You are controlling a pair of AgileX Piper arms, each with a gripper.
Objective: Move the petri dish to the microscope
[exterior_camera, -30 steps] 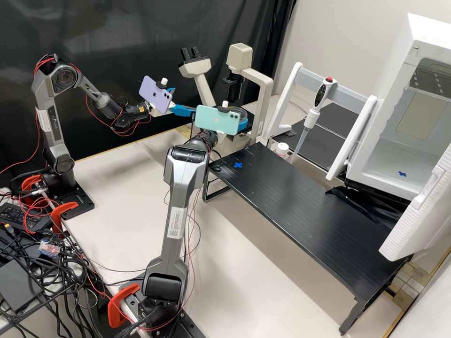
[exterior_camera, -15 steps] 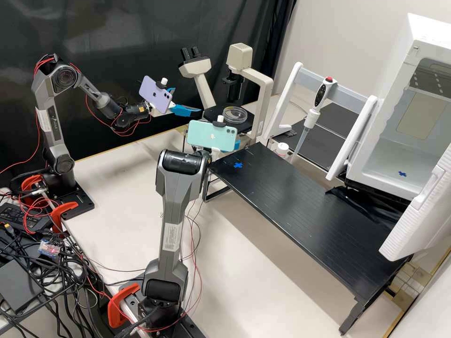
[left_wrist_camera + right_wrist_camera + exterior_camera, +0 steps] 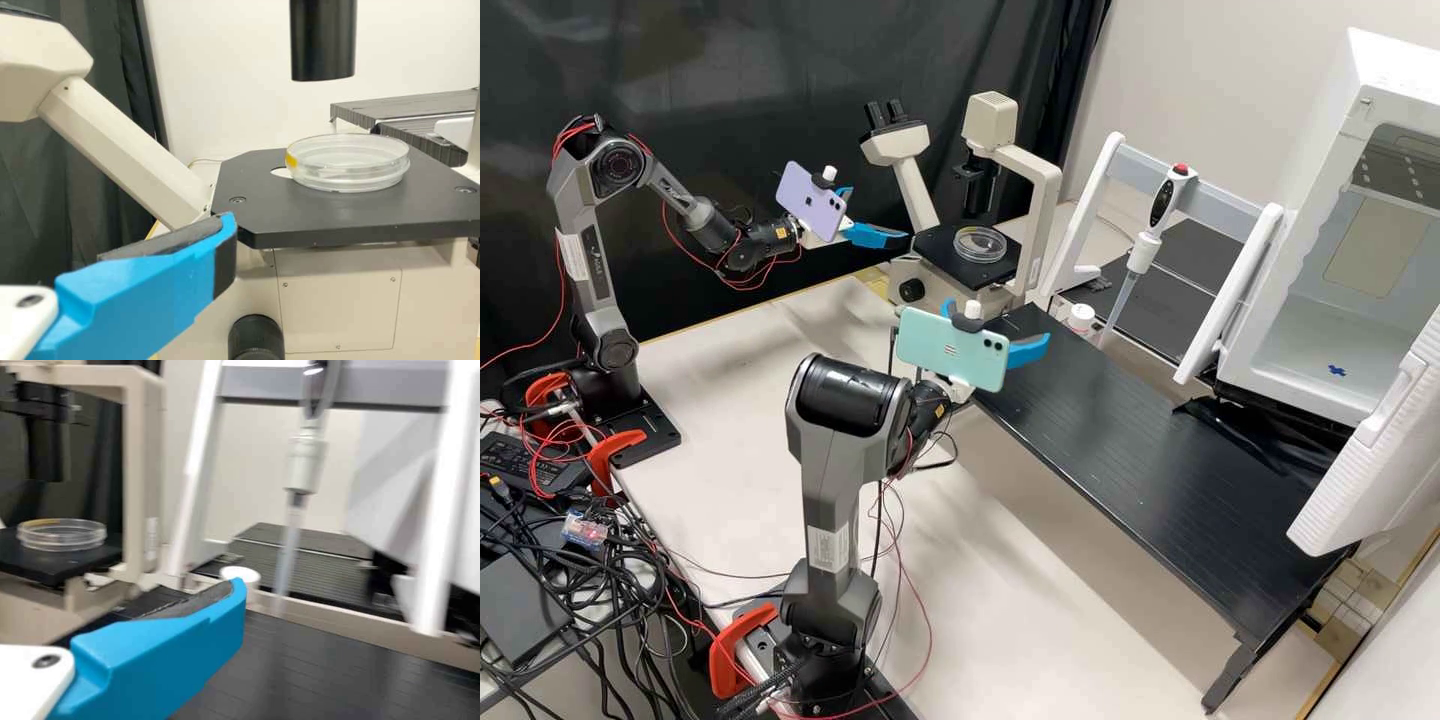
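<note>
The clear petri dish [image 3: 980, 244] lies flat on the black stage of the microscope [image 3: 1046, 195], beneath its dark condenser tube. My left gripper [image 3: 880, 212] stands open beside the stage, clear of the dish. Over the near end of the black raised shelf, my right gripper [image 3: 1000, 322] is open and holds nothing. In the left wrist view a blue finger of the left gripper [image 3: 223, 251] is in front of the stage edge, and the dish [image 3: 349, 174] sits behind it. The right wrist view has the right gripper [image 3: 231, 611] away from the dish [image 3: 64, 536].
The black shelf [image 3: 1120, 430] extends toward the open white incubator box [image 3: 1310, 330]. Between microscope and box, a pipette [image 3: 1145, 245] hangs on a white frame, with a white-capped container [image 3: 1081, 318] near its foot. Cables [image 3: 590, 580] crowd the left corner.
The right arm has drawn back from the microscope and its gripper has swung over the shelf. The dish, earlier at that gripper's blue fingers, is now apart from them. My left arm has kept still.
</note>
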